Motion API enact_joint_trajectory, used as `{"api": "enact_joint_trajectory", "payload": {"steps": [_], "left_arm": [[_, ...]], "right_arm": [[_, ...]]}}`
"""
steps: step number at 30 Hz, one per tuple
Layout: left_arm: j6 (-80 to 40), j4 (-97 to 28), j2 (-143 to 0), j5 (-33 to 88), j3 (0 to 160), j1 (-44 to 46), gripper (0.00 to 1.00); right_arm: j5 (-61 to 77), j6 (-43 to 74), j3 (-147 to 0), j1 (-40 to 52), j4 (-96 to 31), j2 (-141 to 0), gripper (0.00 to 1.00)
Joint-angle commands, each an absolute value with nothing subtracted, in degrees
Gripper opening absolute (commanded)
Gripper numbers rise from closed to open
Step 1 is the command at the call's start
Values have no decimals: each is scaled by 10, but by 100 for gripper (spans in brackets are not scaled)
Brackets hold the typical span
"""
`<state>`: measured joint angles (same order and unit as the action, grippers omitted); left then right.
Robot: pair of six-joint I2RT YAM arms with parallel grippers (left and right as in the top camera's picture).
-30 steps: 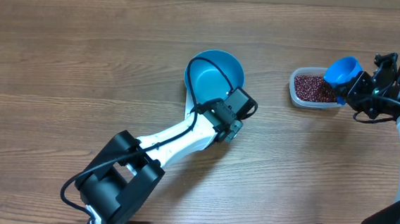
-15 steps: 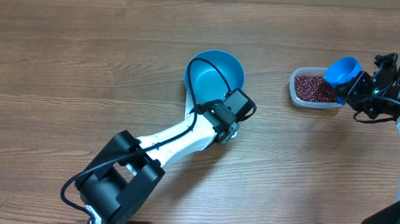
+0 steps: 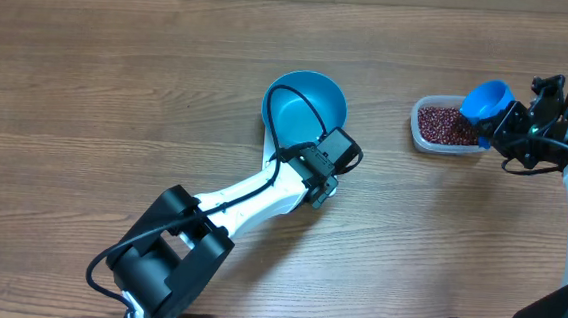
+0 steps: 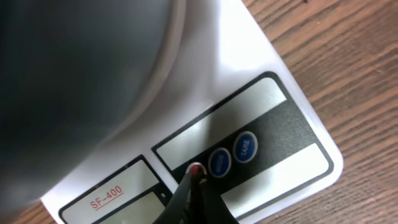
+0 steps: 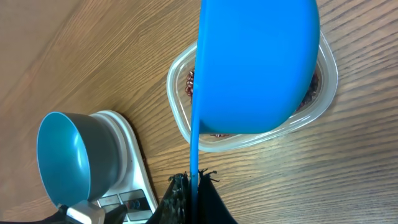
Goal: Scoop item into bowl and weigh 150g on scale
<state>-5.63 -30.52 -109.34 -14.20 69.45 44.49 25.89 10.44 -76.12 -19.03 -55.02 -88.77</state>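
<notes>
**Surfaces and Materials on the Table**

The table (image 3: 120,67) is matt brown wood grain. The bowl (image 3: 329,94) is smooth blue with a soft sheen. The scale (image 4: 249,37) is glossy white plastic with a reflective dark panel and 2 shiny blue buttons (image 4: 244,147). The tub (image 3: 440,148) is clear plastic. The scoop (image 3: 487,99) is smooth blue plastic. The beans (image 3: 445,124) are dark red-brown.

"SF-400", "TARE" on the scale (image 4: 239,56)
</notes>
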Motion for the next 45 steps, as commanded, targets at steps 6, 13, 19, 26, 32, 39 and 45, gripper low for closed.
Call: {"api": "enact_joint_trajectory", "payload": {"steps": [6,13,19,26,32,39,45], "left_arm": [[-47,-303,-1107,-130,691,442,4],[-50,-302,-1113,-136,693,441,4],[-60,-300,-1113,-138,693,433,4],[-64,-298,-1113,-130,693,423,4],[-51,-298,-1113,-120,693,423,4],[-30,-289,-1113,-105,693,423,4],[-29,-289,-1113,-105,693,423,4]], "right_arm": [[255,99,-769,-188,-546,-882,4],[255,99,-769,-188,-546,-882,4],[255,99,-769,-188,-546,-882,4],[255,99,-769,-188,-546,-882,4],[255,99,-769,-188,-546,-882,4],[255,99,-769,-188,-546,-882,4],[255,99,-769,-188,-546,-882,4]]}}
